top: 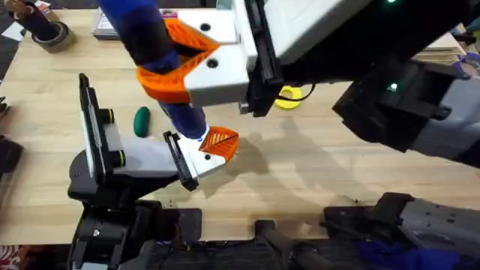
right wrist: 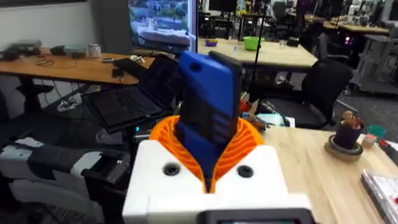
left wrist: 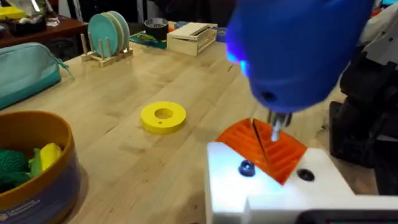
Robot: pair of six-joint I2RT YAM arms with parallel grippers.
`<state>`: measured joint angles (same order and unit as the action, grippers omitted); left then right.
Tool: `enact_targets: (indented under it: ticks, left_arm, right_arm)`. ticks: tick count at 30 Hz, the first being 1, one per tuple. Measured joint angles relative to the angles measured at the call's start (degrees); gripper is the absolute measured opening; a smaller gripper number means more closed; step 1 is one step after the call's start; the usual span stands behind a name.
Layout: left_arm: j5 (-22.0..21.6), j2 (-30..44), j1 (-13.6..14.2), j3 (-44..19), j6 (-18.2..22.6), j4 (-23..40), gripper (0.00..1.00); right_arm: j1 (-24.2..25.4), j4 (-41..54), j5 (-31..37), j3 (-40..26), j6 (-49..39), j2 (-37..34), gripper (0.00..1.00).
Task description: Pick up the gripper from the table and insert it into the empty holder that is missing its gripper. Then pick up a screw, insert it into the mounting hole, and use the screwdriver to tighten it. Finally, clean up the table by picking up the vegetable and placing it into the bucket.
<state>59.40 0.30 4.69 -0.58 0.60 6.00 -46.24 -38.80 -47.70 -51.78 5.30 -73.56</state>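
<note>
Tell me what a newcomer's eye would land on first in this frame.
Probably the blue cylindrical powered screwdriver, clamped upright between the orange ribbed pads of the right end effector. In the left wrist view its thin metal tip points down at the small orange ribbed wedge seated in the white plastic mount. The small glossy dark green oval toy lies on the wooden table.

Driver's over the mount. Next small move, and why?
Probably ease the blue cylindrical powered screwdriver slightly down: the right gripper clamps it upright, and its thin metal tip hangs just over the orange ribbed piece on the white plastic mount; seating isn't visible.
</note>
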Motion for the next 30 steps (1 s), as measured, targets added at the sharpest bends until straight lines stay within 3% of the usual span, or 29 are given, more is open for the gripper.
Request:
enact_targets:
  ticks: [30]
  left_arm:
    - [0.00,0.00,0.00,0.00,0.00,0.00,0.014]
  right_arm:
    - [0.00,-2.81,0.02,0.91,-1.07,-3.13,0.025]
